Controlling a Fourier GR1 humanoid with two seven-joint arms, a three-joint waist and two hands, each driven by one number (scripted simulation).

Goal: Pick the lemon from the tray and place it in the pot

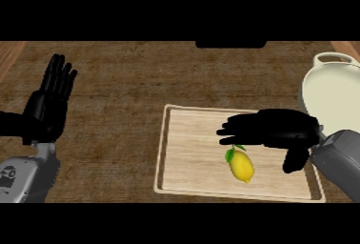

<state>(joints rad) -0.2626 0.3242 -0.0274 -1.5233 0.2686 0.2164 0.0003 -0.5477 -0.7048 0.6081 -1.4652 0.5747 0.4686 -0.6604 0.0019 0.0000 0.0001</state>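
Observation:
A yellow lemon (242, 166) with a green leaf lies on the light wooden tray (184, 157), right of the tray's middle and toward its front. My right hand (277, 127) hovers over the tray just behind and right of the lemon, fingers relaxed and pointing left, thumb hanging down beside the fruit; it holds nothing. The white pot (336, 93) with a loop handle stands at the right edge, partly cut off by the frame. My left hand (48, 102) rests open at the far left, fingers up.
The brown counter (119, 81) stretches behind and left of the tray. A dark object (231, 44) sits at the counter's back edge. My black right hand (341, 162) covers the tray's back right corner.

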